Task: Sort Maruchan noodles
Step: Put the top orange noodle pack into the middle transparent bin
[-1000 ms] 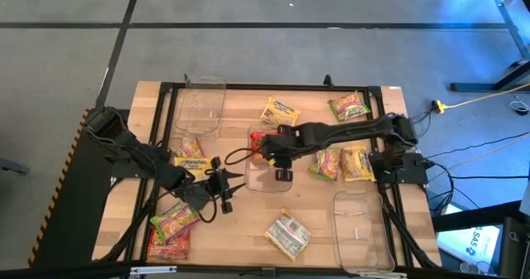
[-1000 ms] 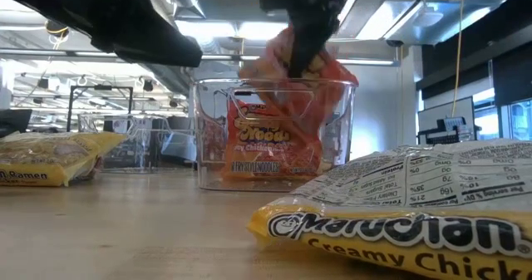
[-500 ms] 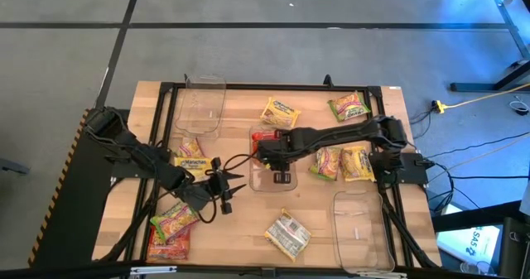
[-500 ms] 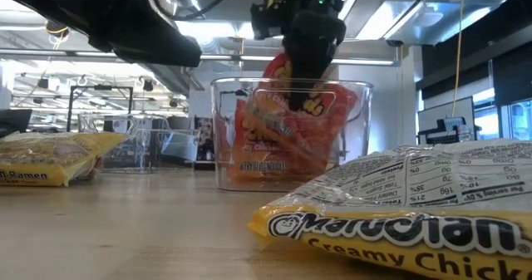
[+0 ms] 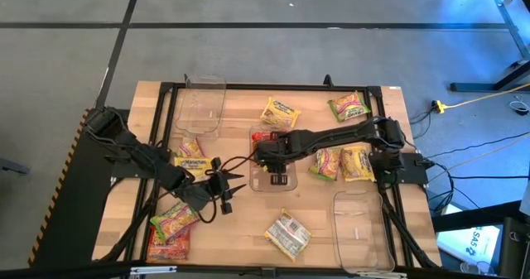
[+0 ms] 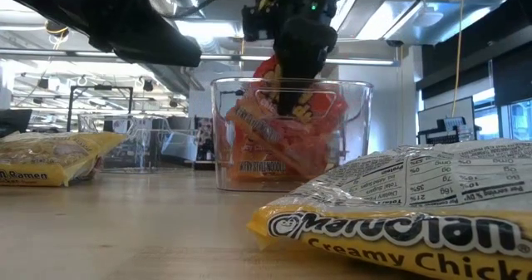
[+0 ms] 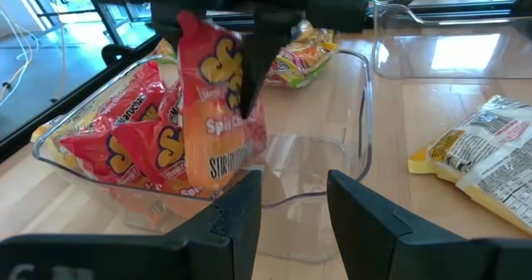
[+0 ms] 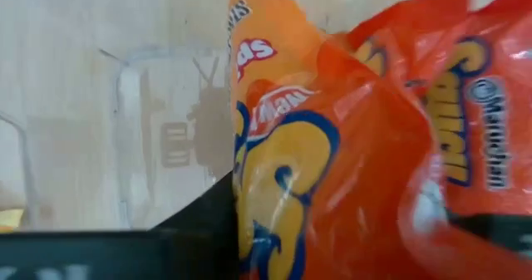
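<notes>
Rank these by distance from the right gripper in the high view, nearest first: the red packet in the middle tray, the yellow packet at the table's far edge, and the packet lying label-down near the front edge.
From the right gripper:
1. Red packet, in the middle tray, at the gripper.
2. Yellow packet, toward the far edge.
3. Label-down packet, near the front edge.

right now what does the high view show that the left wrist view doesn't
Only the high view shows the whole table, the left gripper waiting beside the middle tray, and the packets at the table's left corner. Only the left wrist view shows the red packet standing upright in the right gripper. Both show the middle tray of red packets and that gripper over it.
</notes>
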### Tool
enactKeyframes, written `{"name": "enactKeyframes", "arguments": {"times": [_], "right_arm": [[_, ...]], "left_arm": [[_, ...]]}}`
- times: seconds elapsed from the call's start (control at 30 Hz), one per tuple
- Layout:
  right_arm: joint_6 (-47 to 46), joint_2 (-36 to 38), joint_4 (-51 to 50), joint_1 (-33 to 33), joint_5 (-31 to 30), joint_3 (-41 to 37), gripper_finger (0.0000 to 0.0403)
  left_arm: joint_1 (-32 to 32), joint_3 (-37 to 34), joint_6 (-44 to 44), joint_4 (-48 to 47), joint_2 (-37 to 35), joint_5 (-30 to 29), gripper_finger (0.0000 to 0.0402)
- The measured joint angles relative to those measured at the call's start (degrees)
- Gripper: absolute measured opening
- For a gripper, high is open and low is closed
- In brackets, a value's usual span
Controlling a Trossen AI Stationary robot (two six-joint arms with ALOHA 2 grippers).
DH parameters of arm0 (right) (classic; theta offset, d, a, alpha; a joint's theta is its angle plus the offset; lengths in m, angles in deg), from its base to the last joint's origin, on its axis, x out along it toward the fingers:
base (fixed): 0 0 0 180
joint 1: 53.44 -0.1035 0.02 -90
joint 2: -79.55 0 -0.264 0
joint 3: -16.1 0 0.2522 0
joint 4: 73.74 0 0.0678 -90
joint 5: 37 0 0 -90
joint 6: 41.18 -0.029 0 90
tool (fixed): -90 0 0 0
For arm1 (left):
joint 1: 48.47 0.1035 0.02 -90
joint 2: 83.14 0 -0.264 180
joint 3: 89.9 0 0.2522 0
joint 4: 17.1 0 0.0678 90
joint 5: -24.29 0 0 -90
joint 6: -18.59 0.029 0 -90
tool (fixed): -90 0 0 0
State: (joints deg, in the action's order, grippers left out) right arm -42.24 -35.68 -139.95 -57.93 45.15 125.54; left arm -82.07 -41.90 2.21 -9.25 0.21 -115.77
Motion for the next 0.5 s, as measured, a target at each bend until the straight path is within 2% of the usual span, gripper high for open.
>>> {"name": "enactKeyframes", "arguments": {"times": [0.23,0.4,0.5], "right_arm": [[0.0,-2.9,-1.0,0.0,0.0,-0.1,0.0245],[1.0,-2.8,0.6,0.0,-0.2,-0.1,0.027],[1.1,-2.7,0.3,0.0,-3.1,0.5,0.0272]], "left_arm": [[0.0,0.0,0.0,0.0,0.0,0.0,0.0131],[0.1,0.0,0.2,0.0,0.0,0.0,0.0131],[0.2,0.0,0.2,0.0,0.0,0.0,0.0131]]}}
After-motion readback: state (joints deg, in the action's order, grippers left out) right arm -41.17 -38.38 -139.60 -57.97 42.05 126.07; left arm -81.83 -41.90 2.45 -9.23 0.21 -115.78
